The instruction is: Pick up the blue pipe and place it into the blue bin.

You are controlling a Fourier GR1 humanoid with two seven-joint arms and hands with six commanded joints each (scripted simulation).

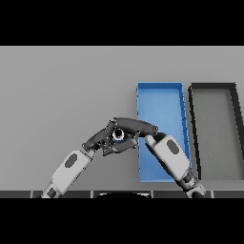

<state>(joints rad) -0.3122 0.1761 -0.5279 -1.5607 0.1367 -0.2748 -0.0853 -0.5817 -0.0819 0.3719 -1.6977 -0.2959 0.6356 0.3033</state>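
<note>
Both hands meet just left of the blue bin [162, 102]. Right hand [136, 126] reaches left, fingers curled; left hand [100, 139] angled right, fingers curled. Held where they meet: a small round white-and-blue object.

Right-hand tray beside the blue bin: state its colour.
Dark grey tray, nearly black at the rim, seen in the head view.

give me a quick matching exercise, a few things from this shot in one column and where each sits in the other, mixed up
Things:
1. blue bin
2. dark bin
3. left hand
4. right hand

Places:
A. farthest to the right on the table
B. reaching leftward from the blue bin's left wall
C. between the hands and the dark bin
D. left of the blue bin, meeting the other hand

Pairs: 1-C, 2-A, 3-D, 4-B
</note>
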